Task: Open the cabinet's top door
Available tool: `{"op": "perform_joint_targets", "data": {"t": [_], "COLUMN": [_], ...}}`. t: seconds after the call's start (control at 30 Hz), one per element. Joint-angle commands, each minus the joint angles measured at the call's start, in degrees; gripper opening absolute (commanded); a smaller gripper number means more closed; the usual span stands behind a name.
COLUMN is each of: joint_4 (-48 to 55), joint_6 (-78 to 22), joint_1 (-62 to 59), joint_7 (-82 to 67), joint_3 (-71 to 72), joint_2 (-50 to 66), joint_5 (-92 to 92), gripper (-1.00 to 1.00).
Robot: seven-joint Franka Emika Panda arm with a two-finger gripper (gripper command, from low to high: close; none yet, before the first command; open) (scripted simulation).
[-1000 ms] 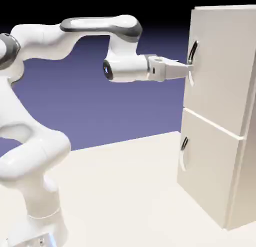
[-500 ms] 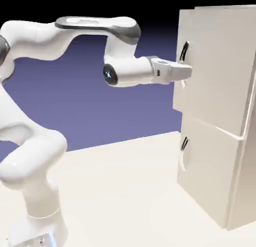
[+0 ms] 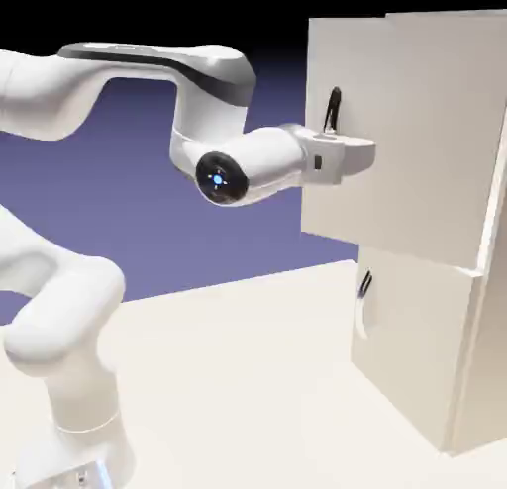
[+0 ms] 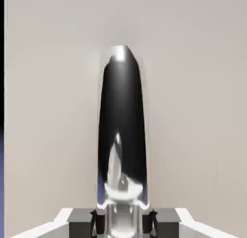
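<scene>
The fingers are closed on the long curved bar handle of the top door, one on either side of it, with only the bar's width left between them. In the hand view the handle runs upward from between the fingertips, glossy and dark, with silvery reflections low down and a bright glint at its top end. The flat off-white panel of the top door fills most of the rest of that view.

In the exterior view the top door stands partly open: its free edge juts out to the left, and its bottom edge hangs out past the front of the cabinet. Part of the handle shows dark above the fingers; the hand hides the rest of it.

The white arm reaches in from the left, its hand in front of the left part of the top door. Below is the shorter bottom door, lying flush with the cabinet, with its own small curved handle near its left edge. The cabinet stands upright at the right on the pale bench. Between the arm's lower part and the bottom door lies bare bench, and nothing visible stands in the way of the top door's free edge.
</scene>
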Motion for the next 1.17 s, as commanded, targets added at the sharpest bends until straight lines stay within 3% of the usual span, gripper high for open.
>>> {"op": "perform_joint_targets", "data": {"t": [0.0, 0.4, 0.87, 1.13], "joint_4": [0.28, 12.11, 38.82, 53.41], "joint_6": [-2.44, -32.34, -66.57, -80.36], "joint_1": [-0.11, 0.38, 1.75, -1.06], "joint_7": [-0.03, -3.12, -9.97, -12.51], "joint_3": [-1.73, -20.12, -32.59, -33.59], "joint_2": [0.59, 15.34, 42.4, 55.39], "joint_5": [-1.85, -20.42, -28.12, -27.23], "gripper": [-1.0, -1.0, -1.0, -1.0]}}
